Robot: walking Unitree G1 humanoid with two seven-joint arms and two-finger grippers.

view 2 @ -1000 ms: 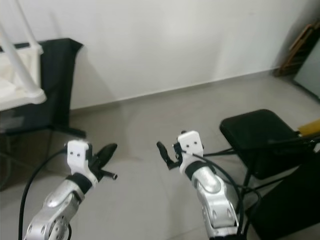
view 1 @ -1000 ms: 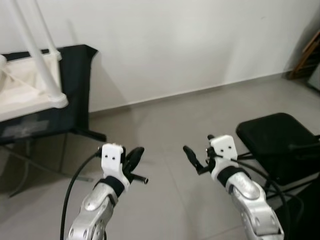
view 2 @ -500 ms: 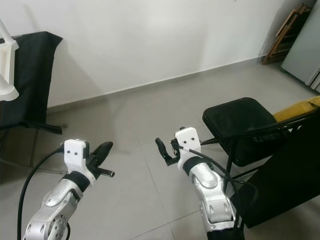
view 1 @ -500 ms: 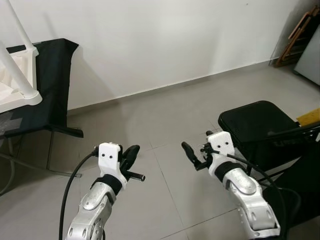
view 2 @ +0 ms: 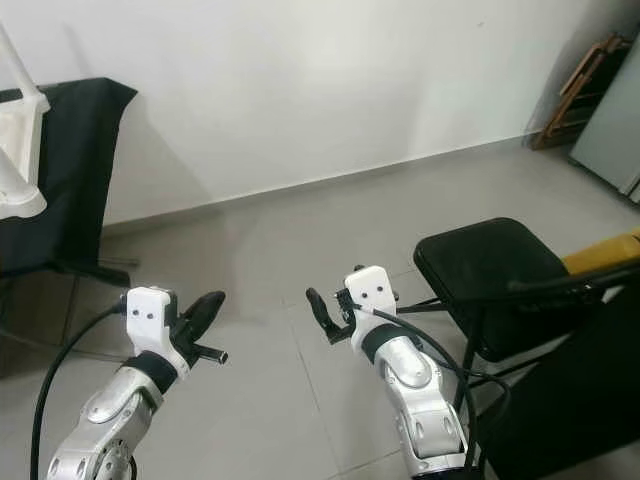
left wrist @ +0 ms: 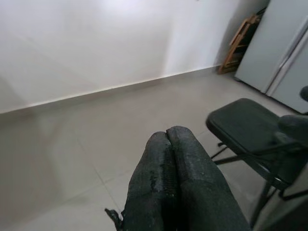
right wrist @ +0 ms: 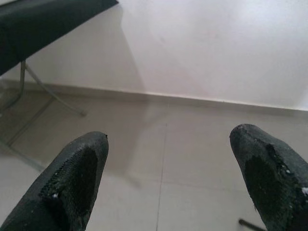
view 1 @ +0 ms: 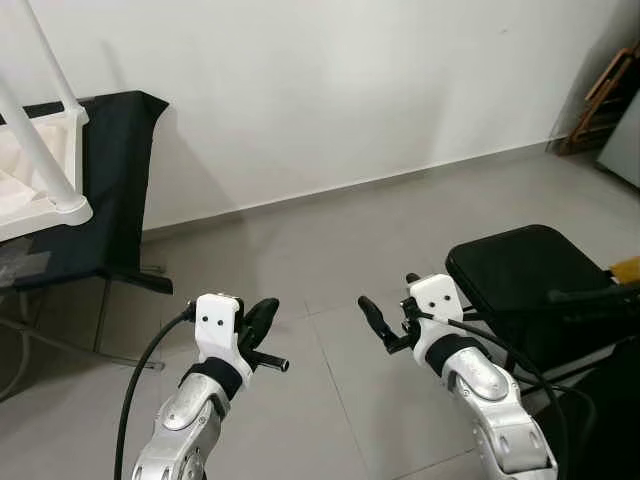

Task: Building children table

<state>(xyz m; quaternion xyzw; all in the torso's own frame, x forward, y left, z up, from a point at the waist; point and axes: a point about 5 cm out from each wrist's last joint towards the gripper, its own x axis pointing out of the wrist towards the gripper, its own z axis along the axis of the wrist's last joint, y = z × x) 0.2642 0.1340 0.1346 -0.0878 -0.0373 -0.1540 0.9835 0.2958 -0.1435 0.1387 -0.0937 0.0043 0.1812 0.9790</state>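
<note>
Nearest to us, our left gripper point(view 1: 262, 312) hovers over the grey tiled floor point(view 1: 330, 240) with its two black fingers point(left wrist: 178, 178) pressed tight together and nothing between them. Our right gripper point(view 1: 372, 318) hangs beside it at about the same height, apart from it, its fingers point(right wrist: 77, 178) spread wide with only bare floor showing in the gap; it holds nothing either.

Just beyond our right arm stands a black folding chair point(view 1: 525, 275), its padded seat facing up and its thin metal frame beneath. A yellow thing point(view 2: 600, 255) shows at the chair's far right side; we cannot tell what it is.

Further off on our left, a table draped in a black cloth point(view 1: 120, 170) stands on thin metal legs against the white wall point(view 1: 350, 90). The white children table point(view 1: 40, 170) lies on that cloth-covered table, stopping well short of its right edge, with white round legs rising from it. It is well apart from both grippers.

In the far right corner, a wooden frame point(view 1: 600, 105) leans by the wall, next to a grey panel point(view 2: 610, 130).
</note>
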